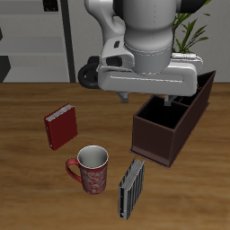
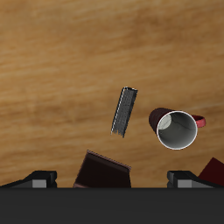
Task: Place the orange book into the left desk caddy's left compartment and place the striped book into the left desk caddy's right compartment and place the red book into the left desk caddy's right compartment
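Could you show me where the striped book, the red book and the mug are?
striped book [image 1: 131, 188]: exterior view, middle of its striped cover.
red book [image 1: 61, 127]: exterior view, centre of its dark red cover.
mug [image 2: 176, 129]: wrist view, pale inside of the cup.

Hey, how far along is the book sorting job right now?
Orange book isn't visible, possibly inside the caddy; unconfirmed. The end effector hangs open over the caddy, empty. Striped book and red book sit on the table, both left to do.
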Robot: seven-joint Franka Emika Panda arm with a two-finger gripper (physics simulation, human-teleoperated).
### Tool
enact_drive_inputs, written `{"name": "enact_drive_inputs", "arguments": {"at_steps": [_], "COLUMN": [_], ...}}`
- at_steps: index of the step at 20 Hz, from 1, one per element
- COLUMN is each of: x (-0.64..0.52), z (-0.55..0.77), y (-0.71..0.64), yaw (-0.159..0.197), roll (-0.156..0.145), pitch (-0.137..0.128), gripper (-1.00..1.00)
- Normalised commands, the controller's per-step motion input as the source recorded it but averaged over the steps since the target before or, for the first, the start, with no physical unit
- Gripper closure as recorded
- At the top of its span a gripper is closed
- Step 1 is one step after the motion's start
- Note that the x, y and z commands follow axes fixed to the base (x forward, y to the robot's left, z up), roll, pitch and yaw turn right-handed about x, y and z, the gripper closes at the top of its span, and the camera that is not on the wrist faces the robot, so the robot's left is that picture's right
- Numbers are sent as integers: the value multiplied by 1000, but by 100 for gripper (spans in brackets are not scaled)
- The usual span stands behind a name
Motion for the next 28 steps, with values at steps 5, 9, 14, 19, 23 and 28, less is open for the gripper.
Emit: {"name": "enact_drive_inputs", "arguments": {"at_steps": [5,9,14,19,23,28], "x": [24,-15,121,13,-97,-16], "z": [-171,-44,-48,-145,-301,-328], "y": [-25,-60,-94,-170,-41,-162], "yaw": [2,-28,-71,-45,27,-100], "roll": [-13,6,-5,38,5,-19], "pitch": [-71,-59,-69,-91,-71,12], "gripper": [-100,-100,-100,-100,-100,-100]}}
